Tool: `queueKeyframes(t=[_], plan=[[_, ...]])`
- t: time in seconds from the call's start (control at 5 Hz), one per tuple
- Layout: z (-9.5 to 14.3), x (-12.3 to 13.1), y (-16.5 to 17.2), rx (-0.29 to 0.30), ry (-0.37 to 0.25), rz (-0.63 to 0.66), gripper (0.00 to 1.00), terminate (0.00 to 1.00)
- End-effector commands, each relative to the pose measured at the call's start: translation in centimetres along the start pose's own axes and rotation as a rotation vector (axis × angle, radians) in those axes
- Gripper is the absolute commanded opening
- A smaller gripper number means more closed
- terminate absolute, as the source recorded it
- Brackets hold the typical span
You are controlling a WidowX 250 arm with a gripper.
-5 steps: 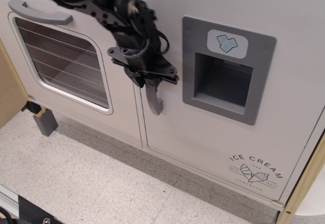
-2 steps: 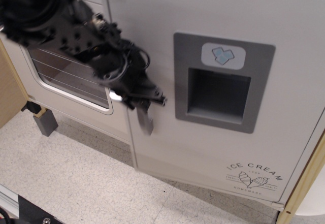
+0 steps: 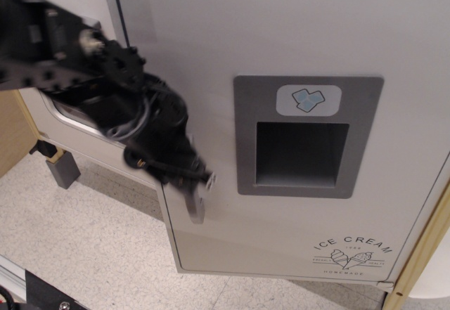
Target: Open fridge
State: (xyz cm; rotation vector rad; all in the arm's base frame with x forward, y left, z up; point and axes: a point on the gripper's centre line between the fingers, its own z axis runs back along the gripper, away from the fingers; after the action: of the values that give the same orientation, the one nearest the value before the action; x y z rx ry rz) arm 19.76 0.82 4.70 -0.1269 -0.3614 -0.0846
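"ICE CREAM" logo point(image 3: 349, 245) low on the fridge point(image 3: 295, 50) door, smaller lettering beneath unreadable

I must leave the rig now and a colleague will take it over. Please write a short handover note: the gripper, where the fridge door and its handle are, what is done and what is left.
Gripper: at the handle on the left edge of the fridge door; the arm hides the fingers, so grip cannot be confirmed.
Fridge door: already swung out from the cabinet, hinged on the right; its dispenser recess and ICE CREAM logo now face the camera more squarely.
Done: door has come away from the windowed door since a second ago.
Left: let go of the handle with the door partly open, then move away.
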Motion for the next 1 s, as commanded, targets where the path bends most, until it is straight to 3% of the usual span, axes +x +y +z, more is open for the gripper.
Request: queueKeyframes(t=[0.0,0.4,0.8], plan=[[6.1,-0.8,4.3,-0.018,0.062,0.19,1.0,0.0],[9.2,2.0,9.3,0.159,-0.033,0.511,1.0,0.0],[9.6,6.5,11.0,0.217,-0.126,0.727,1.0,0.0]])
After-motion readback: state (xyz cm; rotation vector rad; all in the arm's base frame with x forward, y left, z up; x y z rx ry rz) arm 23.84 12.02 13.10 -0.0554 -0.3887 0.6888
